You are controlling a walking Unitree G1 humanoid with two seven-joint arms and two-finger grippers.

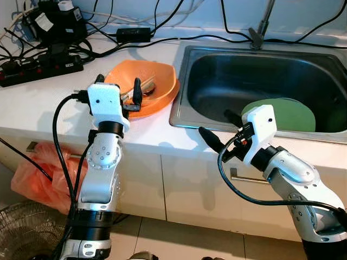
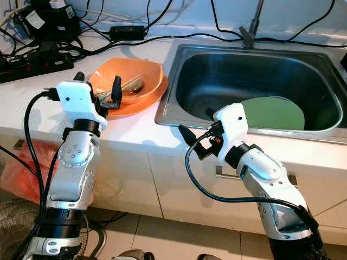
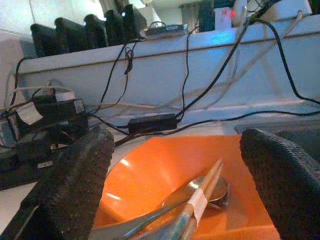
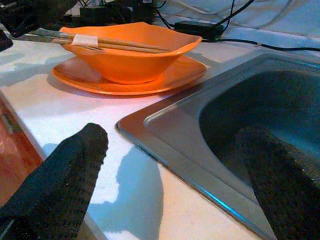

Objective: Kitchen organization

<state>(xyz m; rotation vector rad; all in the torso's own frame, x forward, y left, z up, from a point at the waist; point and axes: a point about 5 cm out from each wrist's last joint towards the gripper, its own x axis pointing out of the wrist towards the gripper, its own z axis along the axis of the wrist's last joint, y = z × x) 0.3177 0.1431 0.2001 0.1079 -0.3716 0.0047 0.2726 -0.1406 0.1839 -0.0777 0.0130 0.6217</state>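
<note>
Orange bowl [image 1: 145,86] ahead of parted left gripper [image 1: 118,89] fingers, right gripper [image 1: 221,128] parted too; risks tipping chopsticks [image 3: 202,196] out if clamped off-centre.

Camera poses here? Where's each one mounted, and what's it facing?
Left eye, right eye: head stereo pair, looking down at the counter and sink; both silver arms show.
Left wrist: along the open left gripper, facing the orange bowl holding chopsticks and a spoon.
Right wrist: along the open right gripper at the sink's corner.
Shared: all views show the orange bowl; it sits on an orange plate.
</note>
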